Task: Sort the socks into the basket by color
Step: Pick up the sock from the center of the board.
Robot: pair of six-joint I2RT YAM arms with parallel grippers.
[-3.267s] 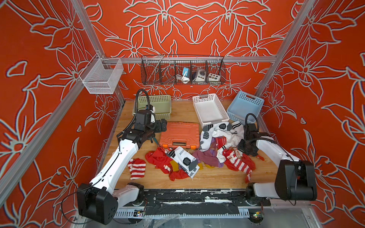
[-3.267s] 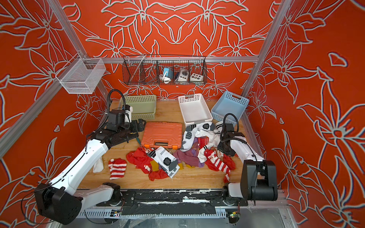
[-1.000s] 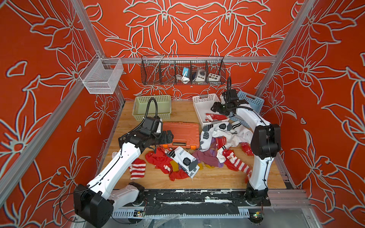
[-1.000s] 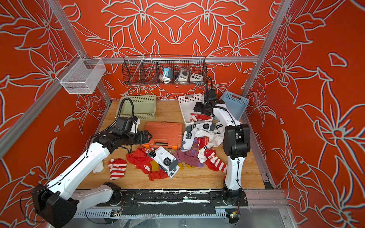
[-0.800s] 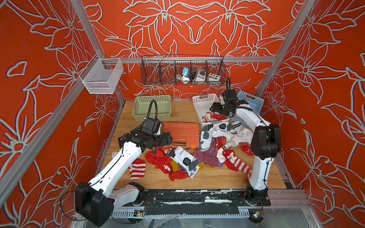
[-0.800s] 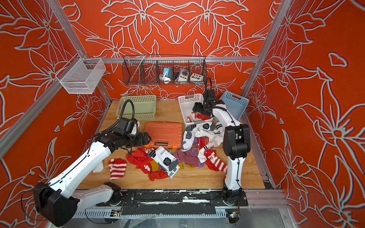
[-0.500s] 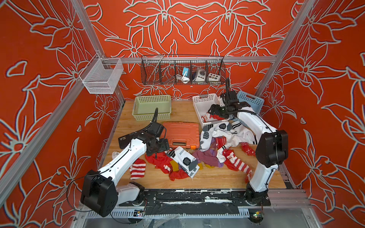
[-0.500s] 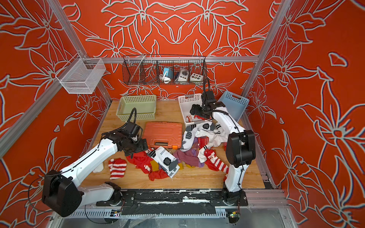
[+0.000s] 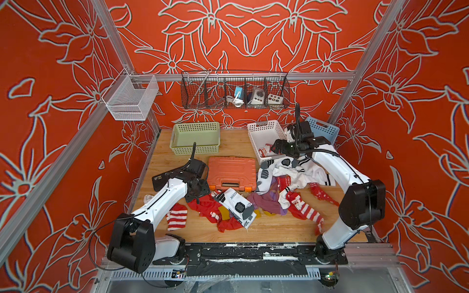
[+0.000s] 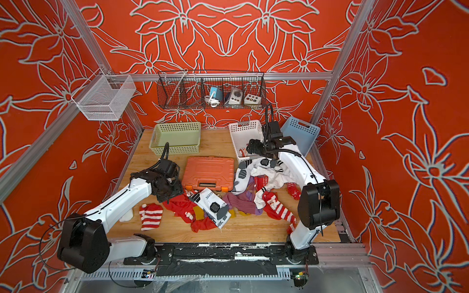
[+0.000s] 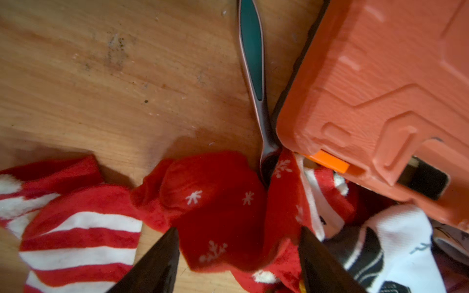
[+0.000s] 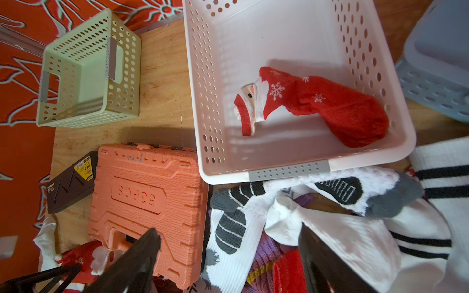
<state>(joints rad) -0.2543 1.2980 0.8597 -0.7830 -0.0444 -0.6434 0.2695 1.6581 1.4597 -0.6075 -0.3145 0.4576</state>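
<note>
Socks lie in a heap on the wooden table: red snowflake ones (image 9: 208,206), a red-and-white striped one (image 9: 176,217), white ones with black-grey marks (image 9: 236,205), purple ones (image 9: 266,203). My left gripper (image 11: 238,241) is down at the heap's left end, open. Its fingers (image 11: 165,253) stand either side of a bunched red snowflake sock (image 11: 215,203) and touch its edges. My right gripper (image 12: 228,243) hangs open over the white socks (image 12: 253,228) by the white basket's front rim (image 12: 286,172). One red snowflake sock (image 12: 324,106) lies inside that basket.
An orange tool case (image 9: 231,172) sits mid-table, with a spoon (image 11: 251,50) along its left side. A green basket (image 9: 195,138) stands at the back left and a blue one (image 9: 322,128) at the back right. A black box (image 12: 71,182) lies left of the case.
My left gripper has dropped from beside the orange case onto the red socks, and its jaws have narrowed around one. My right gripper has drawn back from over the white basket toward its front rim.
</note>
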